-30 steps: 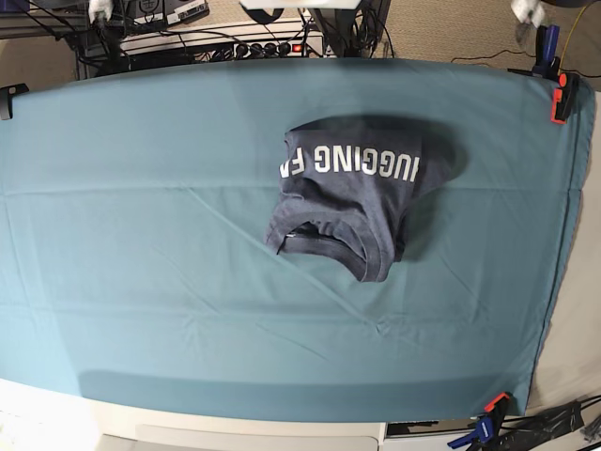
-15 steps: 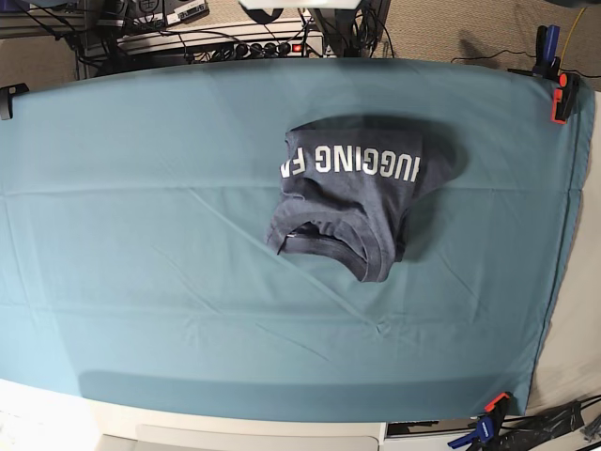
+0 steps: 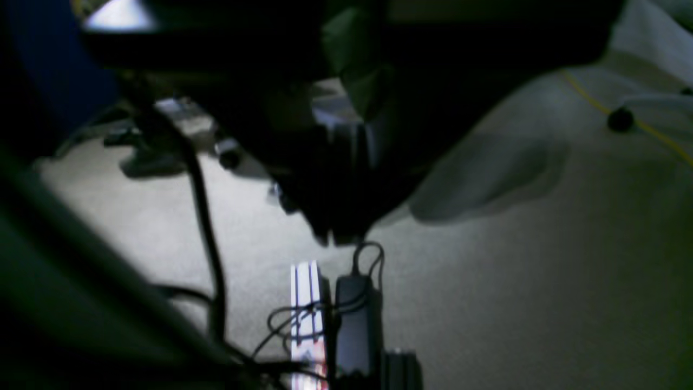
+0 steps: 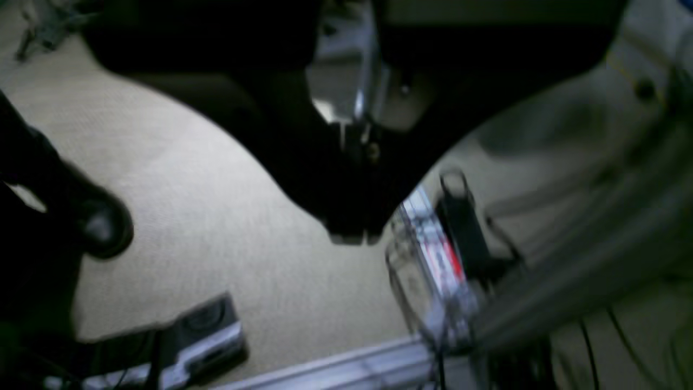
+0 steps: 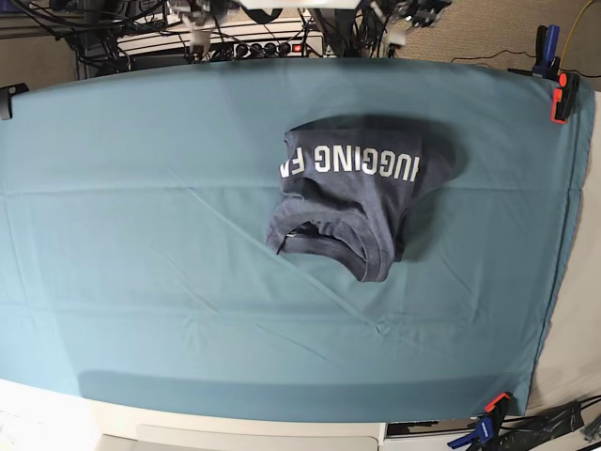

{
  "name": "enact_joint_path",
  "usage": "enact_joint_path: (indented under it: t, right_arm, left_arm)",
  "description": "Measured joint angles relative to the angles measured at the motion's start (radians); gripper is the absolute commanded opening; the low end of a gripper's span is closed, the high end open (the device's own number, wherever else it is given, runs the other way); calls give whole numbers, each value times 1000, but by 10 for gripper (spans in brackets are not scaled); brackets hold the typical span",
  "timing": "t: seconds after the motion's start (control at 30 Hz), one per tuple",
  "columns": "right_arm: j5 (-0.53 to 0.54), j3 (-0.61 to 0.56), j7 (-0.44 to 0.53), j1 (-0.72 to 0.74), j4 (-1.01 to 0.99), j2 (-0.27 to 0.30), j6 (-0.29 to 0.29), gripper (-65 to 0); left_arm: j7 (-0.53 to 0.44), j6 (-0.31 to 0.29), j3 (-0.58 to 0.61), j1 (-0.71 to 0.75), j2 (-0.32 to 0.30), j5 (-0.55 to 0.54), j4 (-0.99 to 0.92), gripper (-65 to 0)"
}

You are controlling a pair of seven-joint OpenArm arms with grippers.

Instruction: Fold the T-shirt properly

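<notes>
Beige carpet (image 3: 541,281) strewn with cables and a power strip (image 3: 306,319) filled both wrist views, so we were looking at floor, not table. Our left gripper (image 3: 338,238) hung as a dark, blurred shape above that strip, its jaws pressed together with nothing between them as far as the murk let us judge. Our right gripper (image 4: 352,235) looked the same: tips closed, empty, with a clear box (image 4: 427,281) just below and to one side of it. Neither claw was near the work; both were off the table's far edge, well apart from the garment.

Out from there, on the teal tablecloth (image 5: 141,235), the T-shirt (image 5: 352,197) lay a little beyond the middle, bundled into a compact stack with its white lettering (image 5: 347,162) upward and the ribbed collar (image 5: 315,237) showing at the near edge. Orange clamps (image 5: 563,94) pinned the cloth at the corners.

We judged the folding essentially done: sleeves and hem were tucked in, though the outline was lopsided and one corner bulged. At most a tidying pass remained.
</notes>
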Motion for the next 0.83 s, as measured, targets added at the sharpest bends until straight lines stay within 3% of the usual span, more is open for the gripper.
enact_joint_path:
  t: [0.17, 0.53, 0.83]
  right_arm:
    - [18, 0, -31, 37, 5, 0, -23, -650]
    - [18, 0, -42, 45, 5, -16, -27, -650]
    - [18, 0, -42, 45, 5, -16, -30, -650]
  left_arm:
    - [-7, 92, -1, -31, 43, 105, -3, -650]
    - [-8, 95, -4, -31, 42, 104, -3, -650]
    - [-25, 64, -2, -20, 20, 77, -1, -650]
